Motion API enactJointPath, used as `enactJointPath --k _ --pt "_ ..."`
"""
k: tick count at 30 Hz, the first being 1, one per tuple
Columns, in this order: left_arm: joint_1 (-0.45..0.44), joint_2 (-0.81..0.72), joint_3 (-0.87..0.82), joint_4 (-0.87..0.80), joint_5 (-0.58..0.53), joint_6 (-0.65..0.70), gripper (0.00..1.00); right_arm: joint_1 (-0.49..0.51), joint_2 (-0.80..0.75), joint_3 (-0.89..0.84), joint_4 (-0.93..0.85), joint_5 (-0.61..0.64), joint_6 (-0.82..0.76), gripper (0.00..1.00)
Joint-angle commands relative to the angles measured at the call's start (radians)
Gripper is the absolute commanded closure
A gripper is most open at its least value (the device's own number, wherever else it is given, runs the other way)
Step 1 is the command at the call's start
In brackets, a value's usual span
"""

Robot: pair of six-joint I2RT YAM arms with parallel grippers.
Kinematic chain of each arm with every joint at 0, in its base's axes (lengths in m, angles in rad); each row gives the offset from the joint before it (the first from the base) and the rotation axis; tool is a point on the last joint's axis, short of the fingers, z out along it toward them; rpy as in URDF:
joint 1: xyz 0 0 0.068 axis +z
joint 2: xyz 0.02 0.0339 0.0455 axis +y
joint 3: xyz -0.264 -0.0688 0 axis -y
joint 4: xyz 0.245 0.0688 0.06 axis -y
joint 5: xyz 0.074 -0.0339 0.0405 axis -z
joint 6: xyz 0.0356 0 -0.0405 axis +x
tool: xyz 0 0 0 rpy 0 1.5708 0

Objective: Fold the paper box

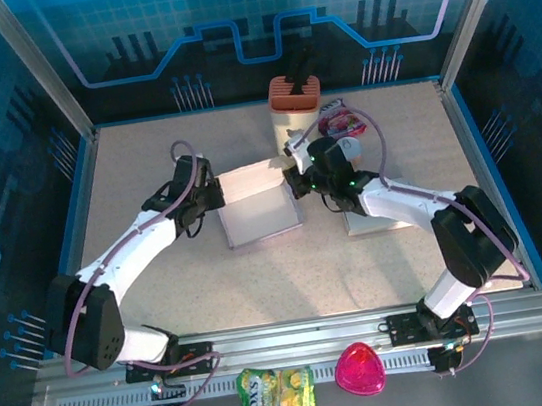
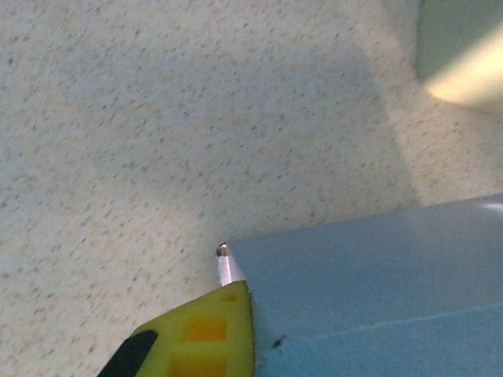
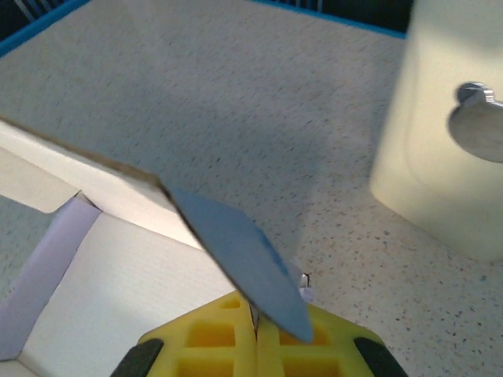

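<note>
The paper box lies open in the middle of the table, white inside, with its walls partly raised. My left gripper is shut on the left end of the box's raised back wall. In the left wrist view one yellow finger presses against the wall's blue-looking panel, which hides the other finger. My right gripper is shut on a flap at the box's right side. Its yellow fingers pinch that thin flap beside the box's white inside.
A cream container with an orange lid stands just behind the right gripper, close in the right wrist view. A pink packet lies beside it. A flat white sheet sits under the right arm. A snack bag and a pink heart-shaped item rest on the front rail.
</note>
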Motion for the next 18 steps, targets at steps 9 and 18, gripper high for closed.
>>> enactJointPath --k 9,18 --pt "-0.035 0.004 -0.132 0.366 0.13 -0.047 1.0 0.057 0.034 -0.086 0.232 0.123 0.094 1.0" --pt "-0.103 0.011 -0.18 0.477 0.074 -0.017 1.0 0.065 0.038 -0.154 0.265 0.137 0.072 1.0"
